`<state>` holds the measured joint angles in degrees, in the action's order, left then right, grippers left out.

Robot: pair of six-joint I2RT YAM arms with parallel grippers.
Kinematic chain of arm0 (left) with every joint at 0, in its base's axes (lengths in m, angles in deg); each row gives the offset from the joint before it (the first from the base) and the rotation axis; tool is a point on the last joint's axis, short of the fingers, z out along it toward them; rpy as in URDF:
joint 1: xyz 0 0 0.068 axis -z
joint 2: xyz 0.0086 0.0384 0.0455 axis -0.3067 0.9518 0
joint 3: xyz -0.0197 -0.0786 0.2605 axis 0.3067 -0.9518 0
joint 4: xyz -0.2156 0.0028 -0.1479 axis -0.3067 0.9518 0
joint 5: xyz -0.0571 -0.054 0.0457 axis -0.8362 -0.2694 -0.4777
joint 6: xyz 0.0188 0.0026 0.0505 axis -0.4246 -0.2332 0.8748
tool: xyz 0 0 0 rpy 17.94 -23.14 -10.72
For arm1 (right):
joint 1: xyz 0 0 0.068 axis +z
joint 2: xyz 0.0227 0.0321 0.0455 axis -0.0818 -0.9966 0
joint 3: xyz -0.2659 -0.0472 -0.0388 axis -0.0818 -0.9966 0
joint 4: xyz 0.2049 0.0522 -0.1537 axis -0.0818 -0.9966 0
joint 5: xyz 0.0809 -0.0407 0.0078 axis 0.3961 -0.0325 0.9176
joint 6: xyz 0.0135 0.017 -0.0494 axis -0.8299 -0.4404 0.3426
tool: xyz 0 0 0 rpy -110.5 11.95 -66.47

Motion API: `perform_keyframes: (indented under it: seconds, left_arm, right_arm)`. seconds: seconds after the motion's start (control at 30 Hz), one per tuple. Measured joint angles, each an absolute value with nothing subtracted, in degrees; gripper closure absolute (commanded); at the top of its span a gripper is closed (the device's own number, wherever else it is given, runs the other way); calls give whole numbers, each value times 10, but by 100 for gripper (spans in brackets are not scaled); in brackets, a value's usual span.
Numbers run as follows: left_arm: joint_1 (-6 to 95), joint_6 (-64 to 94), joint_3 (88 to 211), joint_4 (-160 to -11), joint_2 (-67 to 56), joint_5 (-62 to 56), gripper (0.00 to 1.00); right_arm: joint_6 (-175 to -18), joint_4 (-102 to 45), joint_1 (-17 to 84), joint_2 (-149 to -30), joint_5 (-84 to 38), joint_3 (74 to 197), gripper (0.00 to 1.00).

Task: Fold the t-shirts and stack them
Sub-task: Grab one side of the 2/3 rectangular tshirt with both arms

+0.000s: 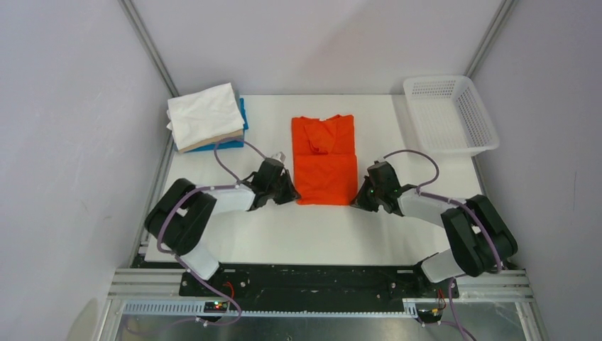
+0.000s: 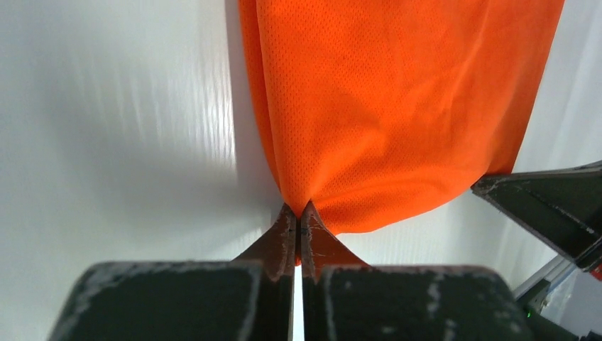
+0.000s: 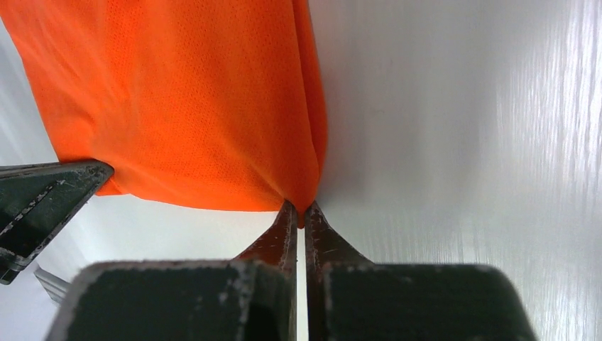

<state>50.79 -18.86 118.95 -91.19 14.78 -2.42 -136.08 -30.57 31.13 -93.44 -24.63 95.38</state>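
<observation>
Orange t-shirt (image 1: pixel 324 160): folded, flat at the centre of the desk (image 1: pixel 284 234), collar end far. I see my left jaws clenched on its near left corner, right jaws clenched on its near right corner. Pile of folded shirts (image 1: pixel 207 117): far left, white on top. White mesh basket (image 1: pixel 474 114): far right

Overhead view from behind; close wrist views, seemingly opposed, both on orange t-shirt (image 2: pixel 397 106).
</observation>
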Motion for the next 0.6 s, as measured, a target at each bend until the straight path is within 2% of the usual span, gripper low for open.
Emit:
perform_keyframes:
  seconds: [0.2,0.37,0.6]
  left_arm:
    - [550,-200,1085,-898,23,-20,100]
    - [621,-235,990,-815,-197,4,100]
    - [701,-279,970,-734,-456,22,100]
  right_arm:
    - [-1358,-358,364,-820,-234,900,100]
    - [-1378,-461,458,-642,-237,878,100]
    - [-1417,-526,557,-489,-230,877,100]
